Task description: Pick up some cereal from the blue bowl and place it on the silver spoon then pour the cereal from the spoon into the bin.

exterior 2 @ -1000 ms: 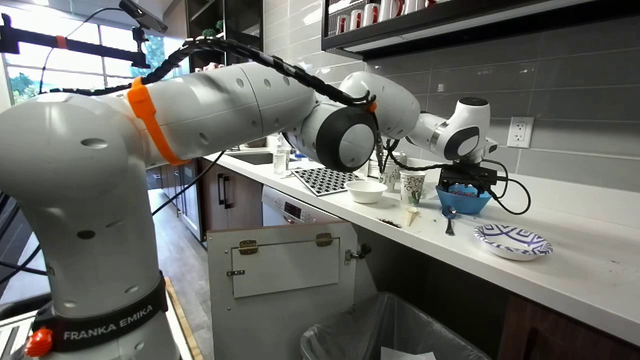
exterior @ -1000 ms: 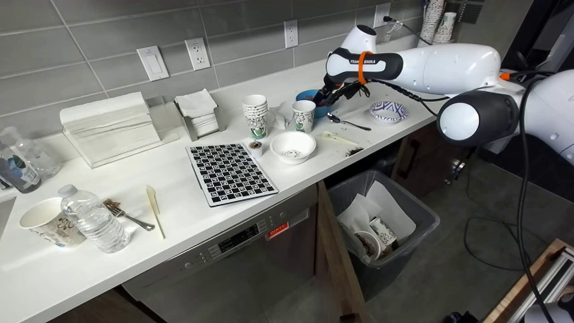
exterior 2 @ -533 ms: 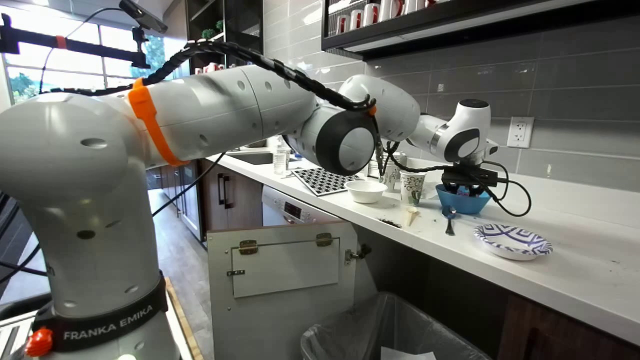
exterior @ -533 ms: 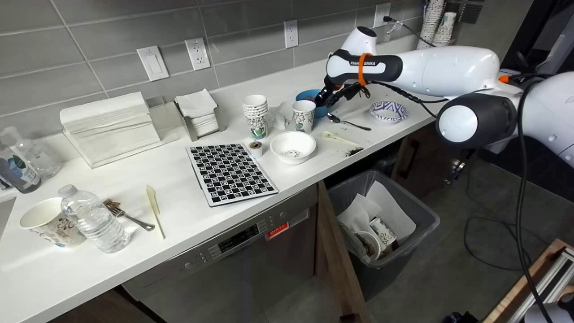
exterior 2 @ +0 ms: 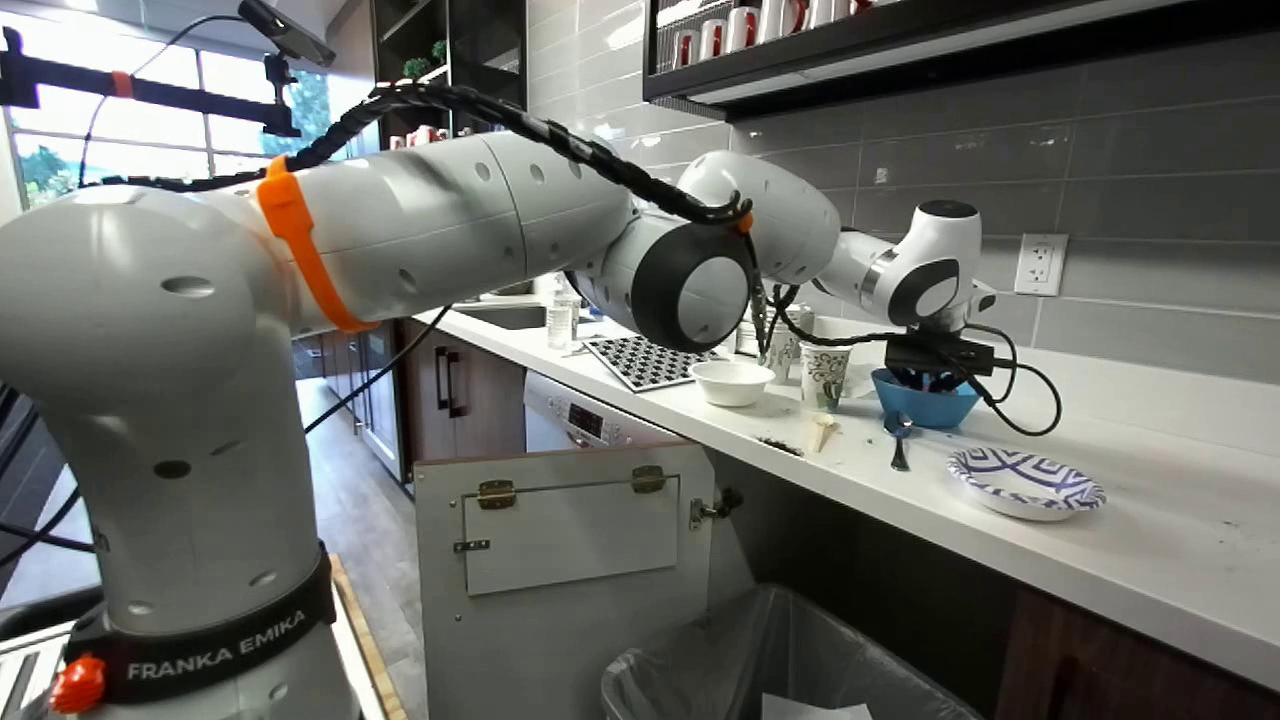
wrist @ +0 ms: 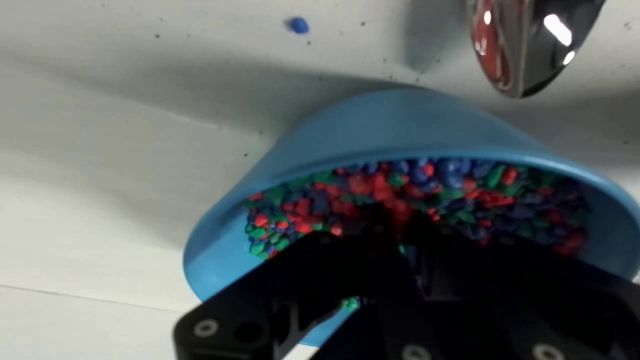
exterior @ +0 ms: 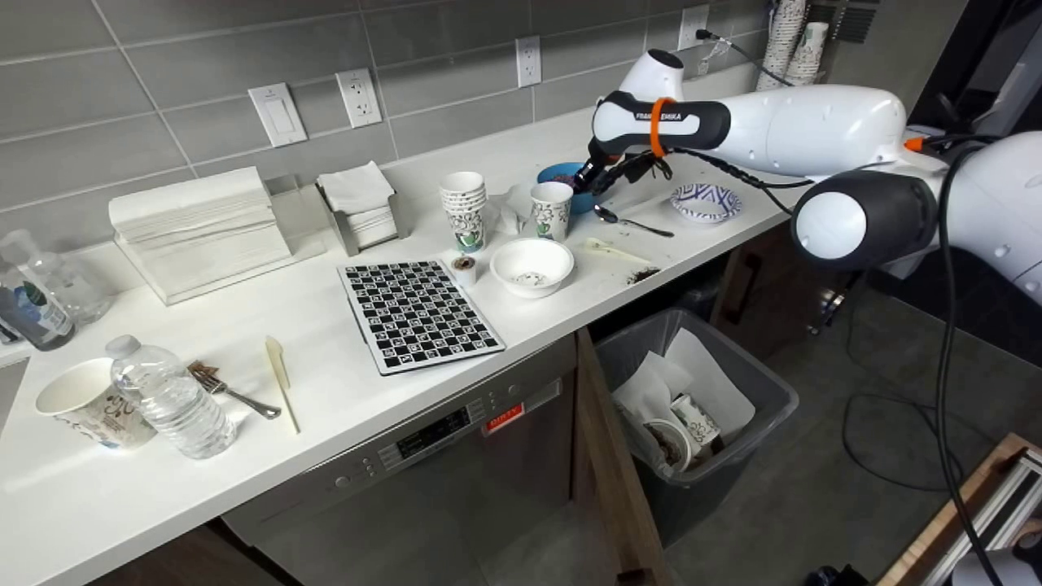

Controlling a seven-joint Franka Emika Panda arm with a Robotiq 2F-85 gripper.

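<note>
"Clear plastic draws my eye near the left end of the white counter (exterior: 244,325): a water bottle (exterior: 175,399), just right of a wide paper cup (exterior: 94,411). What comes next?"

"A ChArUco board (exterior: 419,313) lying flat, a white bowl (exterior: 529,254), then an upright printed cup (exterior: 552,213) just beside the blue bowl (wrist: 400,122)."

"And what's in the blue one?"

"Cereal (wrist: 370,185) in red, green and blue bits. The gripper (wrist: 397,222) reaches down into that bowl, its jaws closed together low among the bits."

"Is any pinched between them?"

"I can't tell; the tips are too dark in the wrist view."

"Where's the silver spoon (wrist: 530,45)?"

"On the counter, right of the bowl in an exterior view, its scoop end near the bowl's wall. Lower down, past the counter's front edge, stands the dark-grey bin (exterior: 692,505), with white paper (exterior: 704,366) and a tipped cup (exterior: 696,419) lying in it."

"And after that?"

"A purple-patterned plate (exterior: 707,203), near the spoon's handle, and the white robot arm (exterior: 798,130), reaching in from that side toward the blue bowl."
</note>
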